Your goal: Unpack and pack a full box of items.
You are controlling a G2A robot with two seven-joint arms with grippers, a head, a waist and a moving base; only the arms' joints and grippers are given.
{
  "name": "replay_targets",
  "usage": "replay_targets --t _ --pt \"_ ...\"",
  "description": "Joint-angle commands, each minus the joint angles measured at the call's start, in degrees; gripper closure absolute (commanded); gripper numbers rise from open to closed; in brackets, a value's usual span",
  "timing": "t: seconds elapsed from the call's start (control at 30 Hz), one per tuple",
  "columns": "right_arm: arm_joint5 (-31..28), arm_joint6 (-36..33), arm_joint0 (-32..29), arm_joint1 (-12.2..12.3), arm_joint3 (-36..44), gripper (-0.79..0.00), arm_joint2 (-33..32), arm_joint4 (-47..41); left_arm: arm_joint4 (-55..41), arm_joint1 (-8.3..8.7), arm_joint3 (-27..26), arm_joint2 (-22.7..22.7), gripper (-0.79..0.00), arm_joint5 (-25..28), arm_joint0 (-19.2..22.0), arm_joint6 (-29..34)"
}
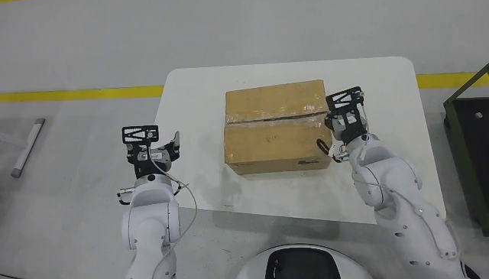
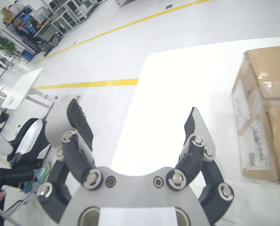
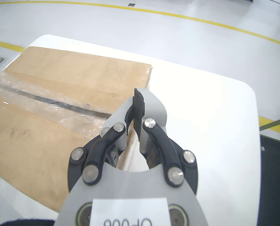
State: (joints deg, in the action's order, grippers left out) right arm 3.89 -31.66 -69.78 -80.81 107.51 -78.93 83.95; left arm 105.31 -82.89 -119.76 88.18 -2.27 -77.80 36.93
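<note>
- Taped brown cardboard box [image 1: 275, 126] sat closed on the white table [image 1: 382, 88].
- Left gripper [image 2: 134, 109] hung spread wide, well away from it.
- Right gripper [image 3: 137, 105] was pinched together at its edge.

Left arm [image 1: 150, 222] reached straight ahead on the robot's left side, wrist roughly in line with the forearm, left gripper [image 1: 157, 140] pointing forward with its two ribbed fingers [image 2: 80, 123] spread wide apart. Right arm [image 1: 397, 195] was bent at the elbow and angled forward and inward, right gripper [image 3: 136, 101] pointing ahead with its black pads [image 3: 140, 105] pressed flat together. The two grippers sat well apart, the right one farther forward than the left.
</note>
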Motion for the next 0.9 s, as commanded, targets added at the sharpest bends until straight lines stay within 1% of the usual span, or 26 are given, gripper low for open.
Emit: replay_targets --t 0.0,0.1,0.27,0.37,0.47,0.5,0.53,0.57,0.6,0.67,0.77,0.8,0.87 --pt "-0.87 0.28 -1.47 0.29 1.45 0.0 -2.49 -0.82 -1.41 -0.02 -0.34 -1.02 -0.785 1.01 -0.42 -1.6" --pt "-2.46 0.96 -4.42 0.87 3.78 0.0 -7.34 -1.71 -4.38 -0.08 -0.94 -2.34 -0.785 2.34 -1.18 -3.53" --pt "-6.17 2.48 -10.49 1.77 8.6 0.0 -15.31 -3.19 -7.16 0.09 -1.53 -3.81 -0.785 6.1 -2.98 -6.83" --pt "-8.53 3.34 -14.76 2.11 11.03 0.0 -19.02 -5.35 -8.6 0.29 -2.11 -4.0 -0.785 8.65 -4.31 -9.58" --pt "-10.72 3.55 -18.14 2.4 12.58 0.0 -21.5 -6.37 -10.66 0.54 -3.22 -3.18 -0.785 10.83 -5.99 -12.79" --pt "-11.46 3.53 -18.69 2.43 12.82 -0.126 -21.75 -7.81 -11.69 0.59 -3.62 -2.84 -0.785 11.19 -6.73 -13.6" --pt "-12.05 3.39 -18.91 2.46 12.88 -0.785 -21.95 -8.77 -12.33 0.63 -4.02 -2.57 -0.785 11.28 -7.1 -14.12" --pt "-12.05 3.39 -18.91 2.46 12.88 -0.785 -21.95 -8.77 -12.33 0.63 -4.02 -2.57 -0.785 11.28 -7.1 -14.12" --pt "-11.96 3.44 -18.95 2.46 12.91 -0.005 -21.97 -8.46 -12.19 0.62 -3.95 -2.62 -0.785 11.32 -7.02 -14.04" --pt "-12.11 3.38 -18.96 2.47 12.91 -0.03 -21.99 -8.87 -12.42 0.63 -4.06 -2.54 -0.784 11.32 -7.16 -14.21" --pt "-12.05 3.38 -18.9 2.46 12.88 -0.226 -21.95 -8.78 -12.33 0.63 -4.02 -2.57 -0.785 11.28 -7.1 -14.12" --pt "-12.05 3.38 -18.9 2.46 12.88 -0.307 -21.95 -8.77 -12.33 0.63 -4.02 -2.58 -0.784 11.28 -7.1 -14.12" --pt "-12.04 3.38 -18.9 2.46 12.88 -0.417 -21.95 -8.77 -12.32 0.63 -4.02 -2.58 -0.784 11.28 -7.1 -14.12"
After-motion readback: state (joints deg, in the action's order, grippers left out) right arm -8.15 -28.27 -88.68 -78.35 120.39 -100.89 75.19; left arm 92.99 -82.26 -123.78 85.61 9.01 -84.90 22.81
